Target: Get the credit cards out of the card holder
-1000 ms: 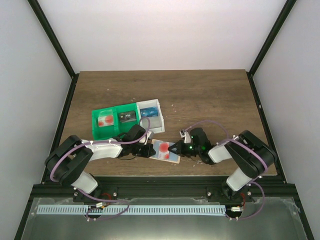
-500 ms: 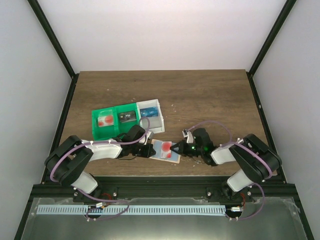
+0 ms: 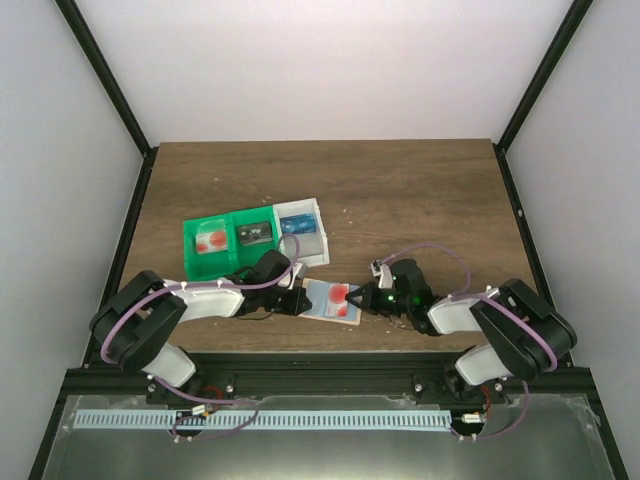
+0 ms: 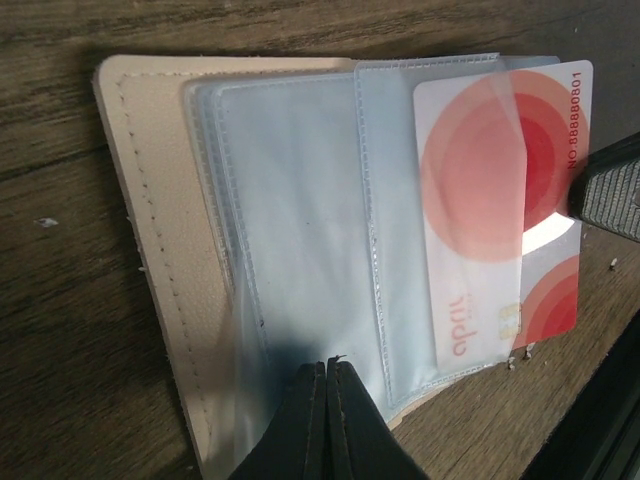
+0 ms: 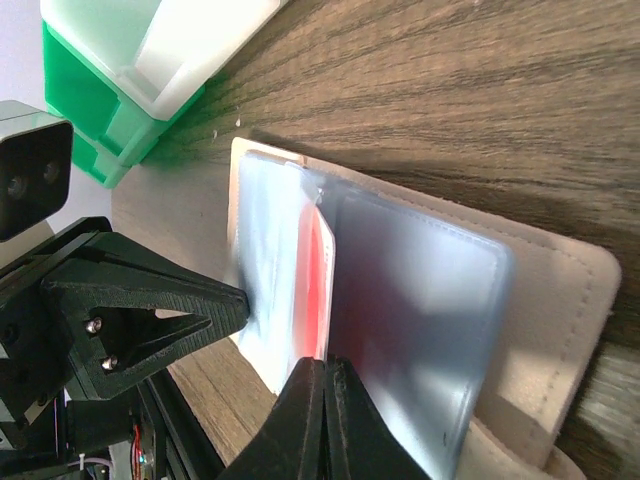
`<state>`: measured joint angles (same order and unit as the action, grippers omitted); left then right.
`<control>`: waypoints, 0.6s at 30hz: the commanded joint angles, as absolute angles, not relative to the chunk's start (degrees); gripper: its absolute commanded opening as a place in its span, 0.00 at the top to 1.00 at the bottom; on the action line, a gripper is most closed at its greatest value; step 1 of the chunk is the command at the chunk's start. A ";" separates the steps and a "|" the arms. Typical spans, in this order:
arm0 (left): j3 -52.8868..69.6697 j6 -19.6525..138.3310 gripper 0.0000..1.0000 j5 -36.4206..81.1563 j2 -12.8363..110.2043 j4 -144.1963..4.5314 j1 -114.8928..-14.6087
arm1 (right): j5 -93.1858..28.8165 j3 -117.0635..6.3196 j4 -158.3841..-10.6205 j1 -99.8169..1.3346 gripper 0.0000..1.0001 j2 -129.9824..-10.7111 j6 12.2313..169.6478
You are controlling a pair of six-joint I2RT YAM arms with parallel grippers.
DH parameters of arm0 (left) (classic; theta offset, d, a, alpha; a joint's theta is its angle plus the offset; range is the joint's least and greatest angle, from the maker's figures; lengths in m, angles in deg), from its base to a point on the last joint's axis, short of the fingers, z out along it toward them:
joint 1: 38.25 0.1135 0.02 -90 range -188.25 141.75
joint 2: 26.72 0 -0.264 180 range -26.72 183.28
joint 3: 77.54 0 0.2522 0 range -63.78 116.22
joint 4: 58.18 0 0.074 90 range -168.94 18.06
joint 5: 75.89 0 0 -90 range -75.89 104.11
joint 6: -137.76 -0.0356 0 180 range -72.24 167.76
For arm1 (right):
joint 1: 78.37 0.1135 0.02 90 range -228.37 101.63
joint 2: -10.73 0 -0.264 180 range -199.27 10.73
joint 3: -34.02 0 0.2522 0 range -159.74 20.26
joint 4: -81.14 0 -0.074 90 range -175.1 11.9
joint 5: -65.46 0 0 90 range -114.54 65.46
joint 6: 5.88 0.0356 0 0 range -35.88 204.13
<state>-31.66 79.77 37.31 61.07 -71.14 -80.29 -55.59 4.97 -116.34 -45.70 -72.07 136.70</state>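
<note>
The left gripper (image 4: pixel 328 368) comes at the card holder (image 4: pixel 150 260) from the holder's left side. Its fingers are pressed fully together with nothing between them, and the tips bear down on the clear blue-grey panel of the holder's near half. I judge this to be a pin that keeps the holder flat on the table.

The holder lies open, tan border outermost, between the two grippers. Its long axis runs from one arm toward the other.

In the holder's other half sits the pale card with red circles (image 4: pixel 490 190). It is partly out of its sleeve, but its edge and corners are still within the holder's border on the side away from the left gripper. The card's long axis lies across the holder's, so the exposed long edge faces the right arm.

The right gripper (image 5: pixel 322 368) meets that edge from the holder's right. Its fingers are also closed tight, with the tips touching the card's rim. Whether the thin rim is nipped between them or only nudged, I cannot tell.

The coming pull depends on this arrangement. The card lies straight ahead of the right gripper, much nearer to it than to the left, and its way out leads away from the pinned half.
</note>
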 commanded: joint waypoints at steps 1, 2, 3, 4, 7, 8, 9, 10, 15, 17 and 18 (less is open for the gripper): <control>-33.54 80.10 1.00 36.54 62.76 -73.51 -80.59 | -54.11 5.90 -113.95 -46.63 1.00 -69.98 135.99; -33.54 80.15 1.00 36.52 62.69 -73.59 -80.59 | -54.00 6.07 -113.74 -46.68 1.00 -69.53 136.03; -33.48 80.14 1.00 36.52 62.60 -73.60 -80.58 | -53.78 6.25 -113.40 -46.72 0.99 -68.92 136.00; -33.55 80.19 1.00 36.58 62.53 -73.58 -80.60 | -53.50 6.36 -112.78 -46.74 0.99 -68.30 135.93; -33.47 80.28 1.00 36.55 62.20 -73.72 -80.53 | -51.96 6.38 -110.42 -46.90 1.00 -65.85 135.51; -33.46 80.34 1.00 36.52 62.10 -73.84 -80.55 | -51.27 6.38 -109.35 -46.90 1.00 -64.46 135.38; -33.38 80.36 1.00 36.61 61.96 -73.85 -80.55 | -50.46 6.38 -108.19 -46.90 1.00 -63.28 135.27; -33.32 80.37 1.00 36.63 61.77 -73.90 -80.54 | -49.60 6.36 -107.11 -46.95 0.99 -62.10 135.21; -32.95 80.80 1.00 36.74 59.64 -73.93 -80.54 | -45.50 6.29 -101.18 -46.90 1.00 -55.01 135.48; -32.34 80.93 1.00 36.57 58.74 -74.53 -80.60 | -44.48 6.21 -99.30 -46.95 0.99 -51.99 135.92; -31.98 80.98 1.00 36.54 58.33 -74.78 -80.61 | -44.04 6.13 -98.50 -46.91 0.99 -50.36 136.37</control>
<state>-31.79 80.64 37.13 60.17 -72.23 -80.29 -48.18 6.18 -103.71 -46.31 -55.24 136.07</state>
